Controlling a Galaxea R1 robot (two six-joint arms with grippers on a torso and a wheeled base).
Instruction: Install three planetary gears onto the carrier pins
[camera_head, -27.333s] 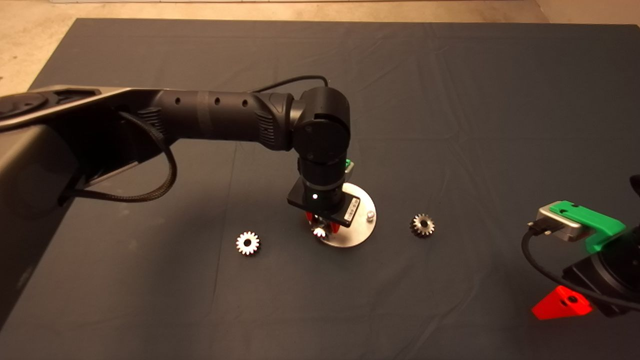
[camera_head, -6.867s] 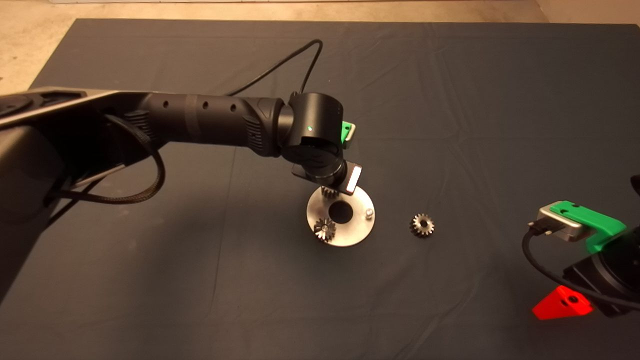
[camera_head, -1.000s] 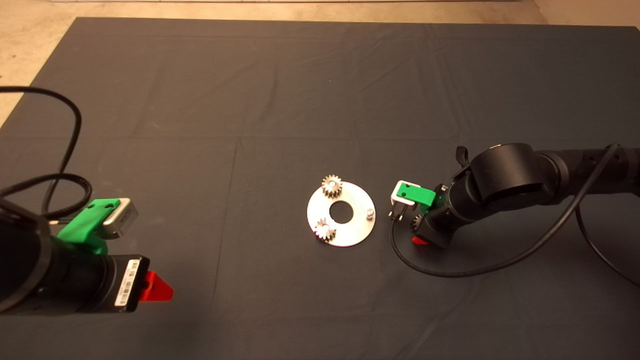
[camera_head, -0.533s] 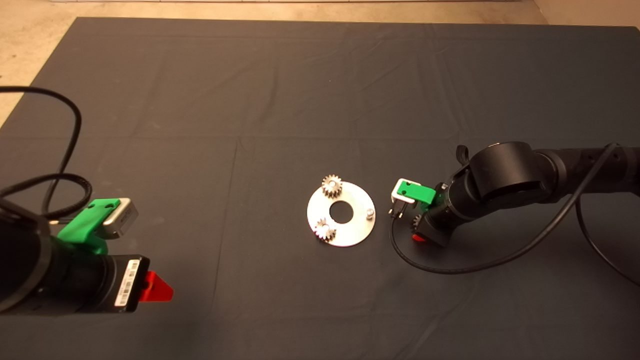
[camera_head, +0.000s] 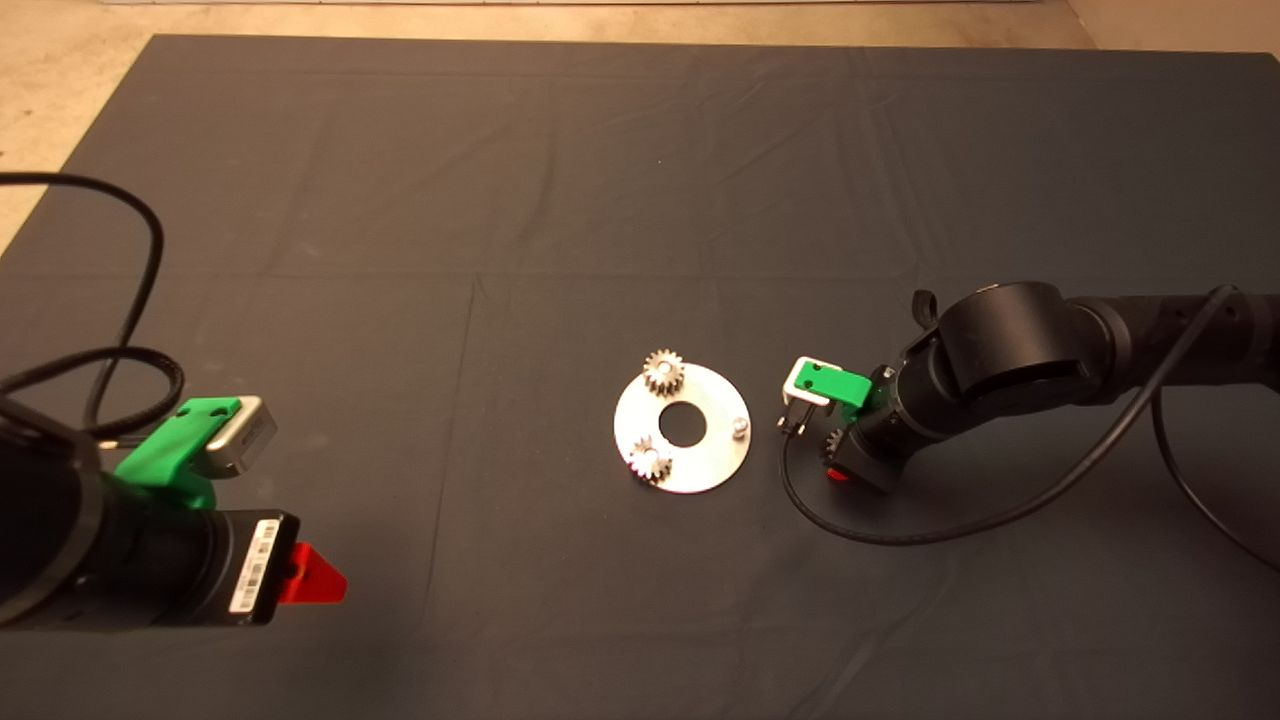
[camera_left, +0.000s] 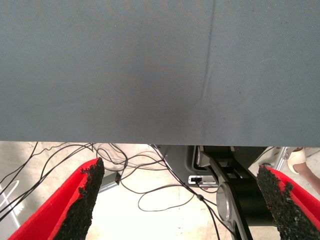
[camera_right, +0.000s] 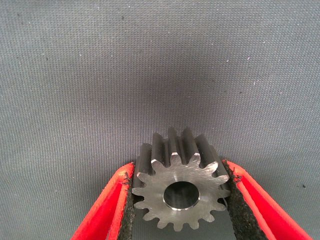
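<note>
R gripper (camera_right: 177, 200) jaws clamped on third gear (camera_right: 179, 186) beside disc (camera_head: 700, 470) edge; L gripper (camera_left: 180, 200) jaws apart, parked.

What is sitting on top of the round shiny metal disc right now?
On the round shiny metal disc two small silvery spur gears sit on pins, one at the far edge, one at the near-left. A short silver stud stands bare. The seated gears cover their own pins.
</note>
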